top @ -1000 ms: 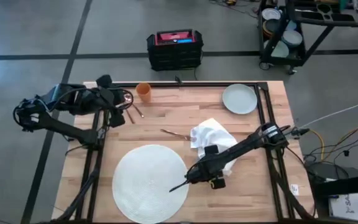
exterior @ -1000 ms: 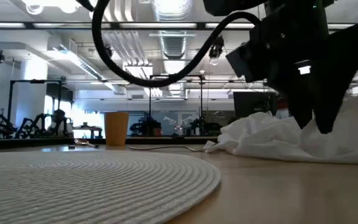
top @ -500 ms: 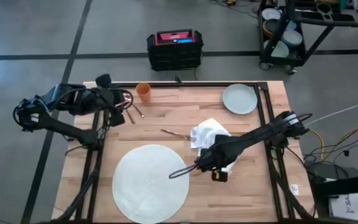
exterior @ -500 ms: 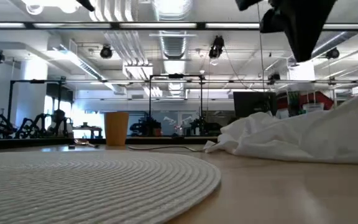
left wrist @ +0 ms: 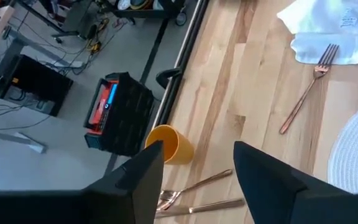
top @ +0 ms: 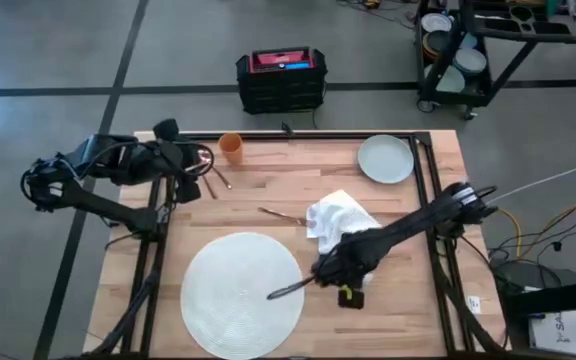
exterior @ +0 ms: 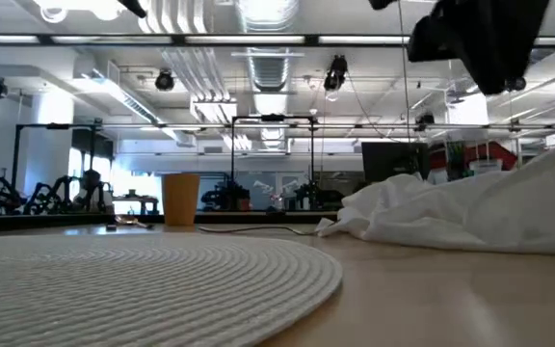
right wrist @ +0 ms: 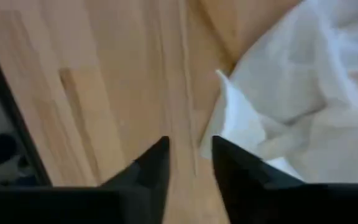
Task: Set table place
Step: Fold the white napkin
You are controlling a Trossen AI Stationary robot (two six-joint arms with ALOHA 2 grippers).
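The round white mat lies flat at the table's near middle, and its woven edge fills the low view. The pale plate sits at the far right. A crumpled white napkin lies between them, with a copper fork to its left. My right gripper hovers open above the wood between mat and napkin, its fingers empty. My left gripper waits open over the far left corner, above an orange cup and two more copper pieces.
The black frame rail runs around the wooden top. A black crate stands on the floor beyond the far edge, and a cart with dishes at the far right. Bare wood shows right of the mat.
My right gripper has risen from just above the table beside the mat's right edge and drawn a little toward the table's right edge. In the low view it has climbed from beside the napkin to the picture's top. Mat and napkin have stayed put.
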